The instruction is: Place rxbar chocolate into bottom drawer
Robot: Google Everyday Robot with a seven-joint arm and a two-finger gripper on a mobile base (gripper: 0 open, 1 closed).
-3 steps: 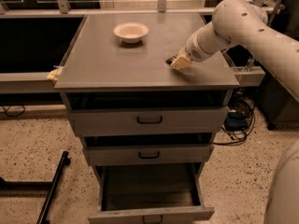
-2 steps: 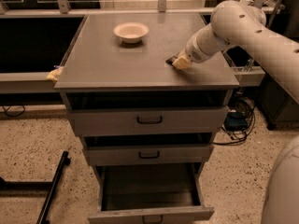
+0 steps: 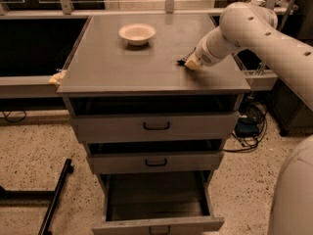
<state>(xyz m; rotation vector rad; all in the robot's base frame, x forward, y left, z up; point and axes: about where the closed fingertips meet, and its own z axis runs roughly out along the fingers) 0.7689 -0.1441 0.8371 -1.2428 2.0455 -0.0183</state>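
Observation:
The rxbar chocolate point(image 3: 182, 60) shows as a small dark piece sticking out to the left of my gripper's tip, at the right side of the cabinet top point(image 3: 122, 67). My gripper point(image 3: 190, 62) is shut on it, just above the top, with the white arm reaching in from the right. Most of the bar is hidden by the gripper. The bottom drawer point(image 3: 156, 225) is pulled out at the foot of the cabinet, and its dark inside holds nothing that I can see.
A cream bowl point(image 3: 137, 34) stands at the back middle of the cabinet top. The two upper drawers point(image 3: 156, 126) are slightly ajar. A black bar point(image 3: 55, 197) lies on the floor at left. Cables point(image 3: 249, 126) lie at right.
My gripper has closed with the dark bar at its tip. The bowl and drawers have not moved.

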